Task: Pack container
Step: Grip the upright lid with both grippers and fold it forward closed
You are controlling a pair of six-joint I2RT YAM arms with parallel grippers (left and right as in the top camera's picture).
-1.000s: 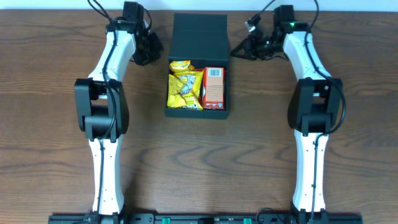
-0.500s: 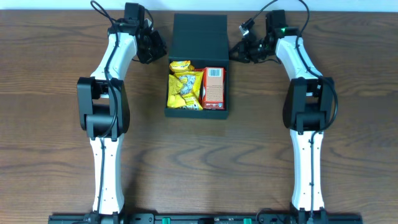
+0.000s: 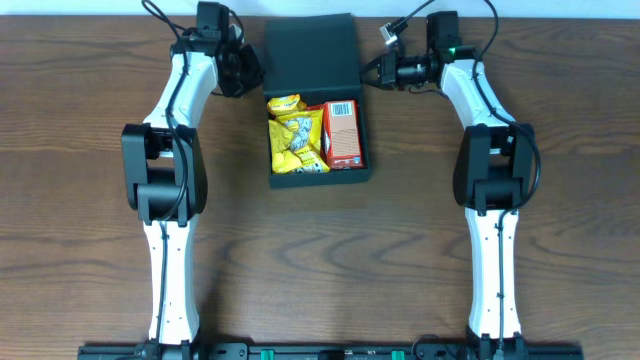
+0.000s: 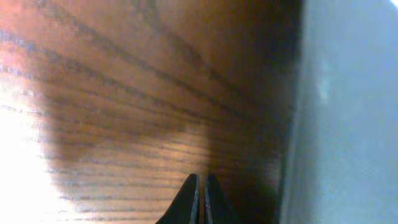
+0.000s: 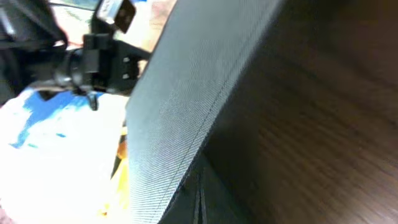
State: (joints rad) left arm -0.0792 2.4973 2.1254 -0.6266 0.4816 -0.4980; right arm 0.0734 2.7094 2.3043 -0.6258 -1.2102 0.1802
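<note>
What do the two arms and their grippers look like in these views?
The left arm and right arm both have white tubular links joined by bulky black joint housings. Black cables loop above each wrist. The right side also has a small white connector and a green light. The left gripper and right gripper are black, with dark tapered fingertips.

A dark brown wood-grain table (image 3: 320, 260) fills the overhead frame, with a pale strip (image 3: 80, 6) along the top edge. Bright glare (image 4: 18, 143) whitens the wood at the left wrist view's left.
</note>
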